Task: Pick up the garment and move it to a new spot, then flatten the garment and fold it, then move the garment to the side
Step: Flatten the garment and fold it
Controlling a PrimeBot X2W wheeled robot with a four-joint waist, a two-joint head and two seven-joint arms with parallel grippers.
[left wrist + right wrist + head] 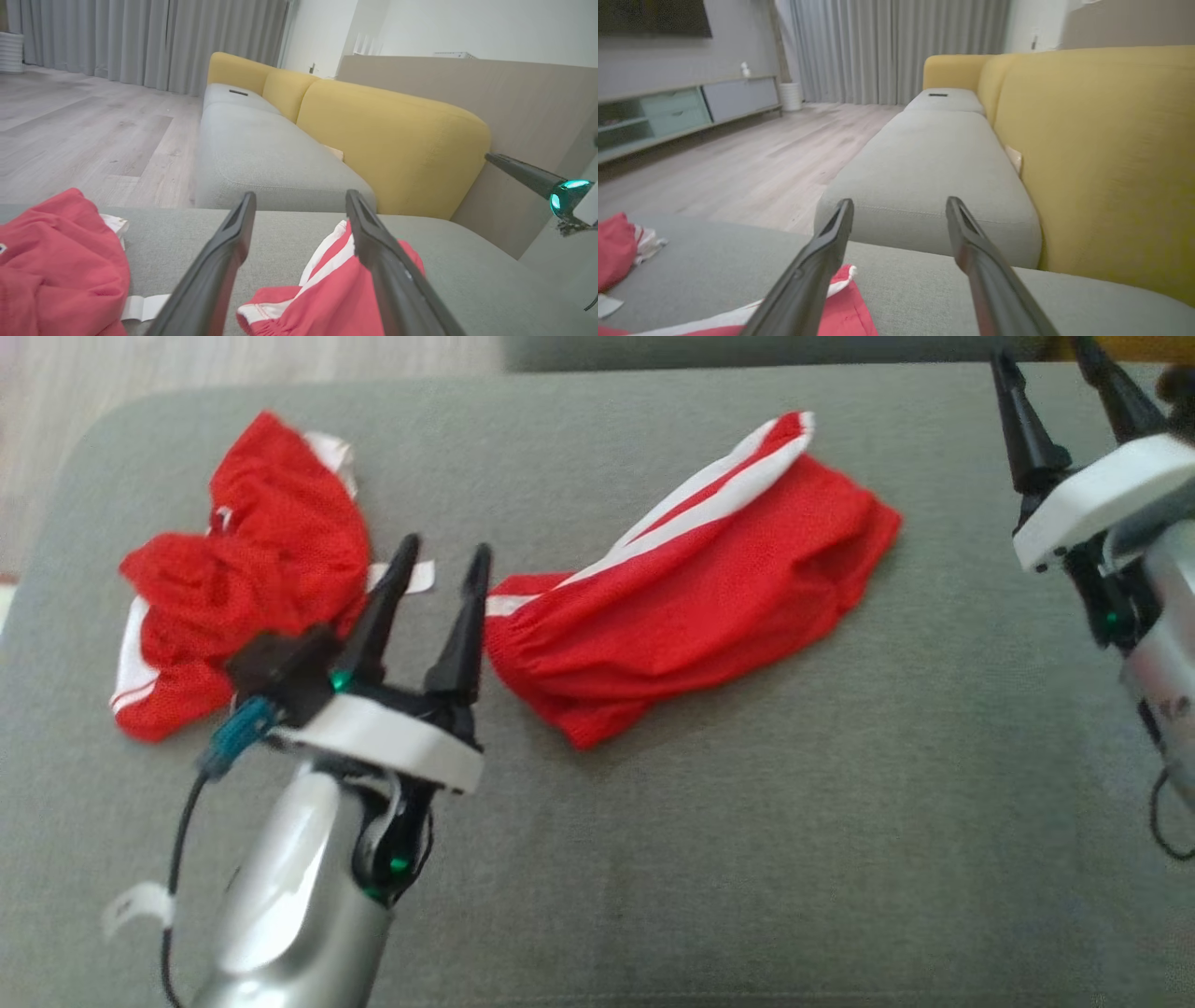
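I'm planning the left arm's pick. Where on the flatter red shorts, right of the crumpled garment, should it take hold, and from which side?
Probably the gathered elastic edge of the shorts, the end nearest the left gripper. Come from the robot's left with jaws open: that bunched edge makes a thick ridge to pinch, while the rest lies flat on the cushion.
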